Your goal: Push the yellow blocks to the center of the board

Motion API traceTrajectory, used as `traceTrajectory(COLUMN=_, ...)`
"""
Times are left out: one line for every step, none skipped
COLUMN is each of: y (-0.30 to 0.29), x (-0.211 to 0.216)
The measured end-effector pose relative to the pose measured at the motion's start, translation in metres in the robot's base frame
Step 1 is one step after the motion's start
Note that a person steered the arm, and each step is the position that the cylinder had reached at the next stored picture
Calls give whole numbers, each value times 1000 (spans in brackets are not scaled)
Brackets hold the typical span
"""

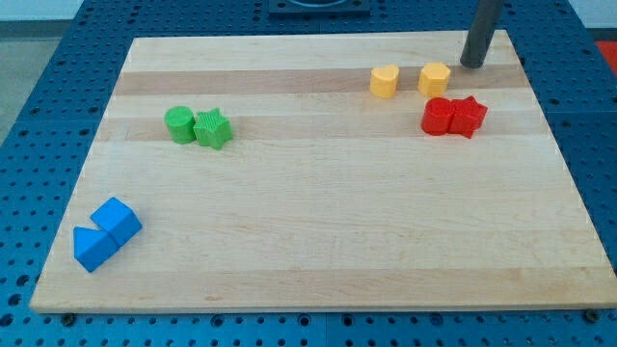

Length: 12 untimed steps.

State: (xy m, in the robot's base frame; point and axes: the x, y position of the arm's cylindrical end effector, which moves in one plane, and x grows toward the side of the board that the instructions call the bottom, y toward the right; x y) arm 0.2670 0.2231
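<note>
No claw, only my tip (472, 66), bare, holding nothing, near top right of surface (318, 241); yellow blocks (385, 82) (435, 78) just left, centre lower-left beyond them.

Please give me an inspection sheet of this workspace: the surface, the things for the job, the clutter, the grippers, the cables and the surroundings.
Surface: pale wooden board, its middle bare.
Job's things: yellow heart-shaped block and second yellow block, apart from each other, near the view's top right, not at the centre.
Clutter: two red blocks touching, just below the yellow ones; green round block touching green star block at the view's left; two blue blocks touching at the view's bottom left.
Grippers: none; my tip stands just right of the second yellow block, not touching it.
Cables: nothing seen.
Surroundings: blue perforated table around the board.
</note>
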Motion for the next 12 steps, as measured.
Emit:
traceTrajectory(y=-22, x=17)
traceTrajectory(y=-33, x=34)
traceTrajectory(y=-33, x=35)
traceTrajectory(y=-49, x=46)
traceTrajectory(y=-81, x=58)
traceTrajectory(y=-110, x=59)
traceTrajectory(y=-139, x=59)
traceTrajectory(y=-171, x=59)
traceTrajectory(y=-211, x=60)
traceTrajectory(y=-244, x=66)
traceTrajectory(y=-251, x=61)
traceTrajectory(y=-240, x=-12)
